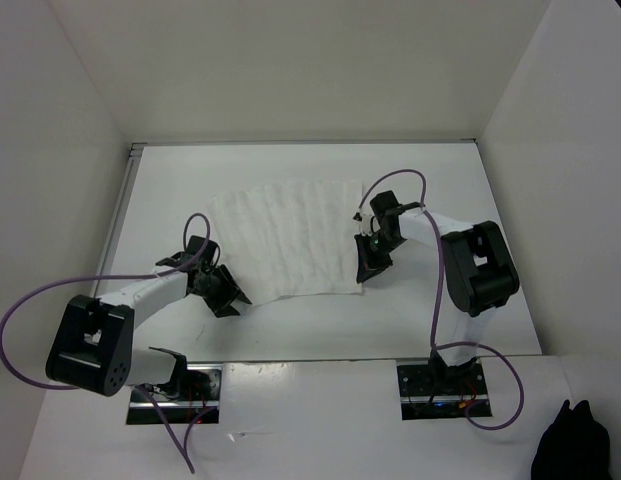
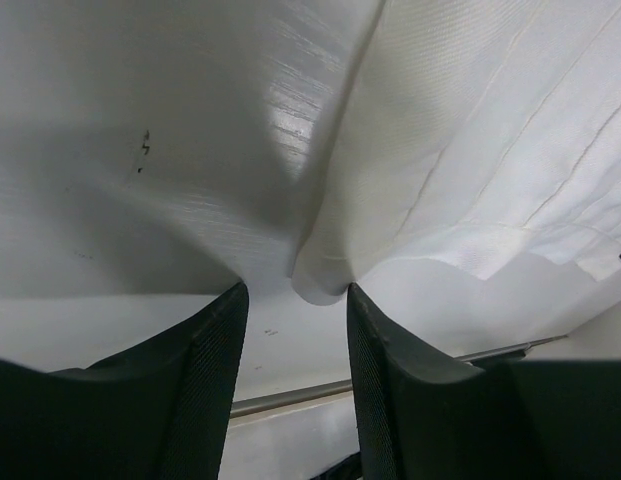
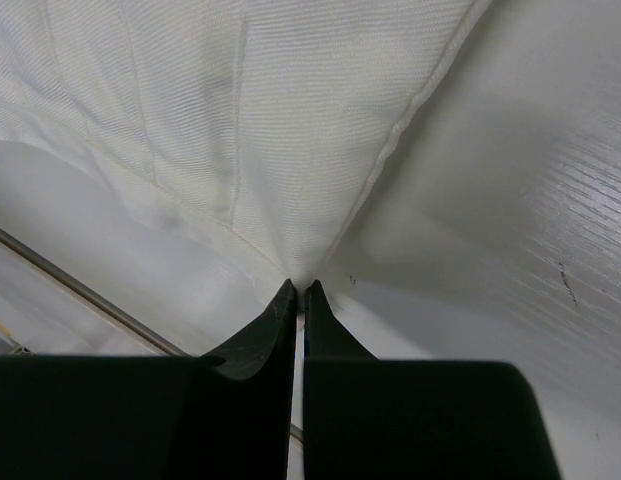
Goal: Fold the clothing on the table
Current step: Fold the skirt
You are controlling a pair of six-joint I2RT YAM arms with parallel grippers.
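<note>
From above, the clothing lies spread in the middle of the table, a wrinkled white sheet with its far edge slightly arched. The left gripper sits down at the garment's near left corner. The right gripper is on the near right corner, its arm bent in from the right. From this height I cannot tell how wide either tool stands. A black bundle lies off in the near right corner of the picture, well apart from the garment.

On to the left wrist camera: the left gripper stands wide, with a clear gap between its two dark fingers. A rounded corner of the clothing dips into that gap, closer to the right-hand finger, and nothing is clamped on it. The fabric rises away to the right, with the bare table off to the left.

Now the right wrist camera: the right gripper is pinched tight, tips together with barely a slit showing. The clothing narrows right down into those tips, seamed edge and all, so that corner is held. The table shows on the right, in shadow beside the seam.
</note>
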